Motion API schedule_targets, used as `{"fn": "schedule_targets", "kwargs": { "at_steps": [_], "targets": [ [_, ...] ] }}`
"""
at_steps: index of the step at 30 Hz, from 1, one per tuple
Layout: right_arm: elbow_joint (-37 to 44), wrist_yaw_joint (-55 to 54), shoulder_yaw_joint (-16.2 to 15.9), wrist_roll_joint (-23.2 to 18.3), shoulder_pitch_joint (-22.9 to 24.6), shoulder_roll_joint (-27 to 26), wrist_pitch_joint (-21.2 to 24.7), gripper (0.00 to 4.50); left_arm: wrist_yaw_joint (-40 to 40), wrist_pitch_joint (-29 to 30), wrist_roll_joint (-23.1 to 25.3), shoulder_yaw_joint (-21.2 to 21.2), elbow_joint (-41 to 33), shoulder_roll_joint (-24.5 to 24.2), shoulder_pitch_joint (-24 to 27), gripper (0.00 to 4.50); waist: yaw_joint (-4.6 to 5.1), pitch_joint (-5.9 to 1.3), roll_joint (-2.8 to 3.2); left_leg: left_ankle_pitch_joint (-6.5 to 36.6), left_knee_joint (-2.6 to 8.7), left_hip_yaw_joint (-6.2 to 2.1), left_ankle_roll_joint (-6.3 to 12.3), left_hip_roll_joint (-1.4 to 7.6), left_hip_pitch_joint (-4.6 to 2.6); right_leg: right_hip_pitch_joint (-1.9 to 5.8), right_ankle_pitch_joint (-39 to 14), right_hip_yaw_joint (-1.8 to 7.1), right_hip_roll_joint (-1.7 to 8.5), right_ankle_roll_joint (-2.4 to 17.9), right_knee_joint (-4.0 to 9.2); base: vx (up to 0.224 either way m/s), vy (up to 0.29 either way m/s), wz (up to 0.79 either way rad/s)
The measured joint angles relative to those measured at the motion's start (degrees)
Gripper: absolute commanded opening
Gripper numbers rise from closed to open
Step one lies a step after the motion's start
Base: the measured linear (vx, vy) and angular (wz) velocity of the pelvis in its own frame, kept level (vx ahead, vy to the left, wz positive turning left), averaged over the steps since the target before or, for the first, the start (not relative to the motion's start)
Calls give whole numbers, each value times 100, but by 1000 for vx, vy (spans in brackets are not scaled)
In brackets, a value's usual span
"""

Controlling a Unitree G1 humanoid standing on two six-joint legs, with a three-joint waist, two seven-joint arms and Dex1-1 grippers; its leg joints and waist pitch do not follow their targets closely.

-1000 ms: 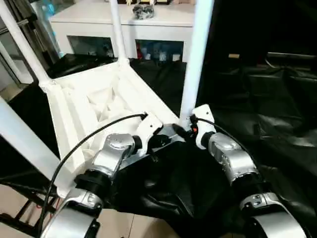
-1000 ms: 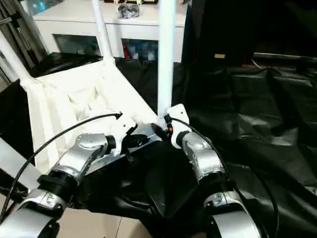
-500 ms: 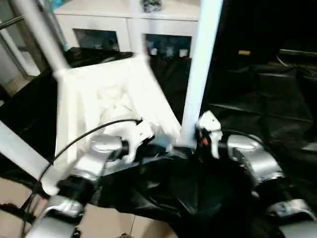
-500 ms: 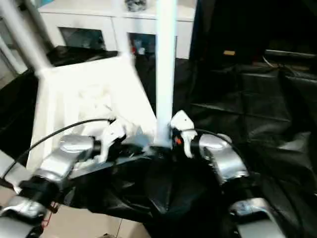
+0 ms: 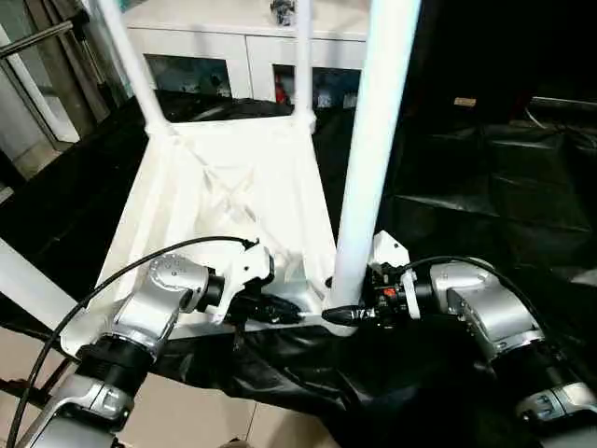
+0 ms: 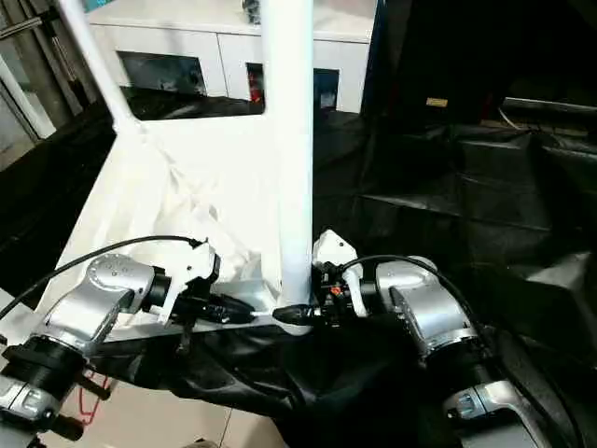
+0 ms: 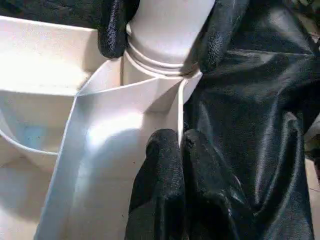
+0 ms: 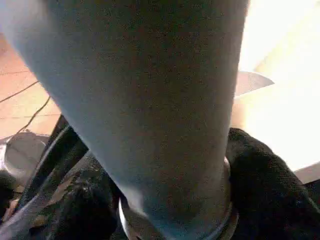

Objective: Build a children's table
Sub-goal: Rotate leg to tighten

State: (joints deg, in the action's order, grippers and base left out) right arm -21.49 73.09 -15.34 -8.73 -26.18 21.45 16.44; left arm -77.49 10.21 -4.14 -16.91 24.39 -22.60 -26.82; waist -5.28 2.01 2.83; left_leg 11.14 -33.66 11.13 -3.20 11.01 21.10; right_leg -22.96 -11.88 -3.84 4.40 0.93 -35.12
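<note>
Both wrists have swung inward — right gripper (image 6: 297, 311) clasps the white tapered tube leg (image 5: 373, 159) just above its socket; left gripper (image 7: 181, 150), pinched shut, braces the white ribbed plastic tabletop (image 5: 187, 201).

Tabletop (image 5: 187, 205): white plastic, smooth, faint sheen, ribbed underside.
Leg (image 5: 373, 159): white plastic tube, smooth, semi-gloss; ringed collar at base.
Worktop (image 5: 485, 187): draped in black sheet, glossy, creased, film-like.
Left fingers (image 7: 165, 200): black, rubbery, finely pebbled, dull shine.
Right fingers (image 7: 112, 30): same black grainy covering.
Forearms (image 5: 485, 313): brushed silver metal, satin; white plastic wrist housings; black matt cables.
Cabinet (image 5: 242, 37): white, smooth, matt; glass-like door panes.
Floor (image 5: 280, 429): pale tile, smooth.
</note>
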Motion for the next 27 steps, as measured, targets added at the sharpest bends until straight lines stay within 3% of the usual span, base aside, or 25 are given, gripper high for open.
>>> {"fn": "schedule_targets", "kwargs": {
  "at_steps": [5, 8, 14, 21, 24, 27],
  "targets": [
    [66, -236, 120, 8, 132, -85, 28, 259, 153, -35, 12, 43, 52, 64, 21, 0, 0, -1, 1, -1, -5, -1, -1, 0, -7, 8, 1, 0, 0, 0, -4, 0, 0, 0],
    [-263, -1178, 465, 108, 113, -451, -95, 257, 842, -167, 182, 201, 327, 320, -81, 0, 38, -1, 1, -8, -16, -2, -11, 2, -27, 28, 14, 3, 0, 8, -13, 0, 0, 0],
    [-804, -3121, 960, 286, -94, -1153, -148, 256, 2095, -140, 406, 314, 761, 861, -311, 0, 210, -1, 4, -11, -7, -2, -17, -2, -108, 90, 0, 8, 0, -23, 10, 0, 0, 0],
    [-1115, -4584, 1290, 492, -284, -1636, -273, 255, 3035, -42, 580, 387, 1049, 1357, -524, 0, 236, -11, 42, -11, -1, -3, -17, -6, -107, 93, 5, 10, 0, -16, 14, 0, 0, 0],
    [-1075, -4567, 1292, 489, -245, -1633, -339, 327, 3034, -85, 582, 388, 1047, 1368, -523, 0, 232, -10, 61, -9, 14, -3, -18, -7, -105, 93, 10, 9, 0, -7, 17, 0, 0, 0],
    [-935, -4434, 1292, 490, -160, -1608, -325, 342, 3021, -181, 605, 347, 1047, 1355, -522, 0, 220, -4, 79, -9, 22, -4, -18, -6, -105, 93, 7, 6, 0, -12, 18, 0, 0, 0]
  ]
}}
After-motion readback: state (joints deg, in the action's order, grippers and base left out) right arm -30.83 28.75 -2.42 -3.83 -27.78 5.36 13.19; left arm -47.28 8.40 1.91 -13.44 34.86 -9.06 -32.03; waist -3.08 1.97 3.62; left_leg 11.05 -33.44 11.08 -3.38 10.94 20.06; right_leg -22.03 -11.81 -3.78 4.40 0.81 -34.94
